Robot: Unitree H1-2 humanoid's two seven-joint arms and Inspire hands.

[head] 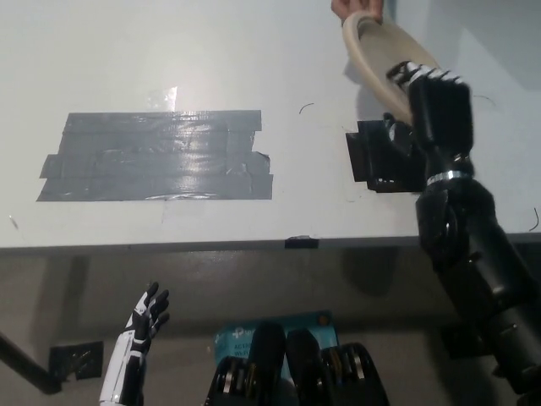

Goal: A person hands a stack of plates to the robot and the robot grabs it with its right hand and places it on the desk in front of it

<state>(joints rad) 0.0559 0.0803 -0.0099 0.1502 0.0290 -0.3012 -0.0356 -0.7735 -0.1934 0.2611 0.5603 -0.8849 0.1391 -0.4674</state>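
Right hand: the black right hand (433,97) is raised over the far right part of the surface, its fingers curled over the near edge of the stack of plates (382,52) and gripping it.
Stack of plates: tan and round, tilted, held above the surface at the upper right; it reaches up and to the left from the right hand, so the hand covers its lower right part.
Person's hand: a person's hand (355,8) pinches the far top rim of the stack at the picture's upper edge, opposite the robot's grip.
Black tape: a dark, flat patch of tape is stuck to the surface just below the right hand, partly hidden by the wrist.
Surface: pale grey surface (169,51), with a broad patch of grey tape (156,156) on its left half, well apart from the plates.
Left hand: the white left hand (139,334) rests low at the lower left, below the surface's near edge, fingers spread and holding nothing.
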